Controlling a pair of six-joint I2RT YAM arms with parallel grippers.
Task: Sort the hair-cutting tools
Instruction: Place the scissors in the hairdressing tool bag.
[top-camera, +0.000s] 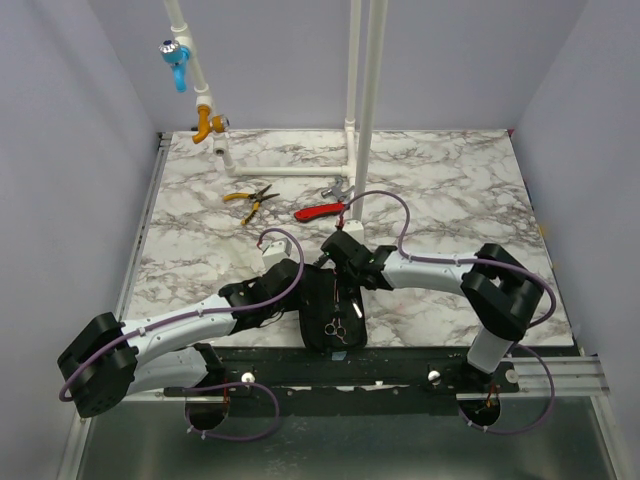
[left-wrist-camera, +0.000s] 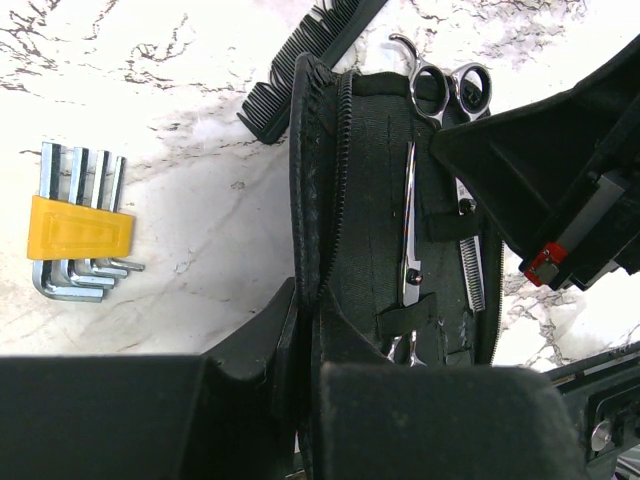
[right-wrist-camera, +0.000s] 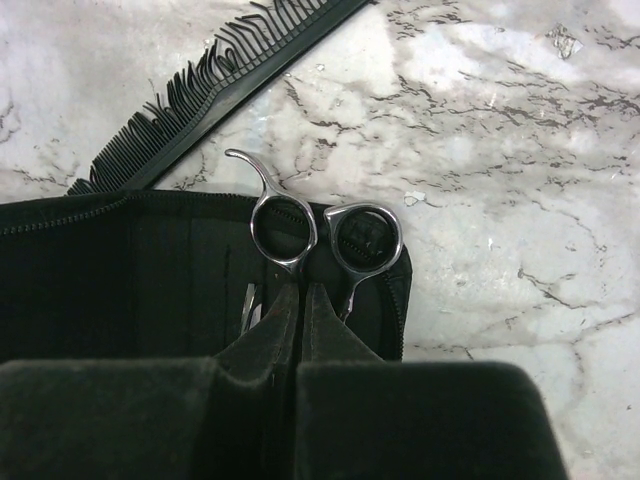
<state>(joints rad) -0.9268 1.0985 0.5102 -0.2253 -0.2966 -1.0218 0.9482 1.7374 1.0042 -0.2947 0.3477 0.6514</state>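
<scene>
The silver scissors (right-wrist-camera: 314, 238) are seen lying in an open black zip case (right-wrist-camera: 120, 260), with their 2 finger rings just inside the case's edge. The right gripper (right-wrist-camera: 300, 292) is set directly behind the rings. Its 2 fingers are drawn almost together, and the shank of 1 ring is taken into the narrow slit between them, so it appears pinched.

In the left wrist view, the toothed blade of these scissors (left-wrist-camera: 473, 262) is shown tucked under elastic loops. A second pair of scissors (left-wrist-camera: 408, 230) is strapped just beside it, pointing the opposite way. The raised wall of the case (left-wrist-camera: 320, 200) is clamped between the fingers of the left gripper (left-wrist-camera: 330, 350).

A long black comb (right-wrist-camera: 200, 90) is laid on the table (right-wrist-camera: 500, 150) just beyond the case, close to its edge. A set of hex keys (left-wrist-camera: 75, 235) in a yellow holder is found on the marble, apart from the case.

From above, the case (top-camera: 318, 320) is placed at the table's near edge between both arms. Yellow-handled pliers (top-camera: 252, 199) and a red-handled tool (top-camera: 320, 211) are left well beyond it.
</scene>
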